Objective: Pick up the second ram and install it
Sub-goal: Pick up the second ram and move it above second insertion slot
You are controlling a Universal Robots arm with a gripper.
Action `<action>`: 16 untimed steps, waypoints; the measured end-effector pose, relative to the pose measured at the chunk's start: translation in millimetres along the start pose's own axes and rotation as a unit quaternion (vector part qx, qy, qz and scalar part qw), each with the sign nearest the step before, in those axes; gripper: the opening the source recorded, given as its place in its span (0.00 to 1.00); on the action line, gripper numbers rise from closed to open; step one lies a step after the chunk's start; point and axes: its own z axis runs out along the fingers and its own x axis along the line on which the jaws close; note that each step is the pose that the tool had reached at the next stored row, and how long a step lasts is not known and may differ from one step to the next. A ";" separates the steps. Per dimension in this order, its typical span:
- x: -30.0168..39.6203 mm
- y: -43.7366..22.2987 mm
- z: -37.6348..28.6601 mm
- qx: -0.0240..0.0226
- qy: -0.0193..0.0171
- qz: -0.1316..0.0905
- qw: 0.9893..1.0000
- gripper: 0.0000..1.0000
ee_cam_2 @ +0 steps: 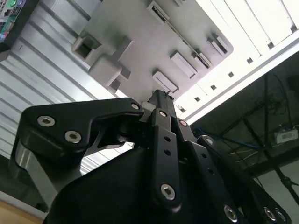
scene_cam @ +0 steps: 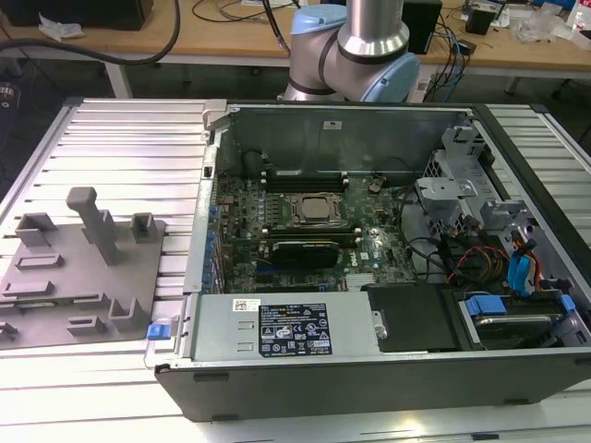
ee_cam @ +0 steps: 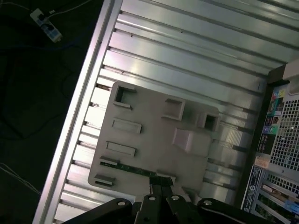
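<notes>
The second ram [ee_cam: 133, 169] lies edge-on as a slim greenish strip in a slot along one edge of the grey plastic tray [ee_cam: 154, 130]. In the second wrist view it is a thin dark strip [ee_cam_2: 160, 14] on the tray [ee_cam_2: 140, 28]. My gripper [ee_cam: 161, 180] hovers above that edge of the tray, over one end of the strip and apart from it. Its black fingers [ee_cam_2: 159, 100] are pressed together with nothing between them. In the exterior view the tray [scene_cam: 65, 268] sits left of the open computer case [scene_cam: 369, 240].
The tray carries several moulded blocks, one a tall post [scene_cam: 92, 221]. It rests on a ribbed metal table [scene_cam: 129, 138]. Inside the case are the motherboard with its black sockets [scene_cam: 305, 175], a power supply [scene_cam: 277, 328] and cabling. The arm's base [scene_cam: 355, 51] stands behind the case.
</notes>
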 end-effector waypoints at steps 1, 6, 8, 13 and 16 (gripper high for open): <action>0.0 0.0 0.0 0.000 0.000 -0.006 1.000 0.11; 0.0 0.0 0.0 -0.001 0.002 -0.051 0.999 0.11; 0.0 0.0 0.0 -0.002 0.003 -0.073 0.997 0.11; 0.0 0.0 0.0 -0.003 0.005 -0.117 0.993 0.11; 0.0 0.0 0.0 -0.003 0.006 -0.134 0.991 0.11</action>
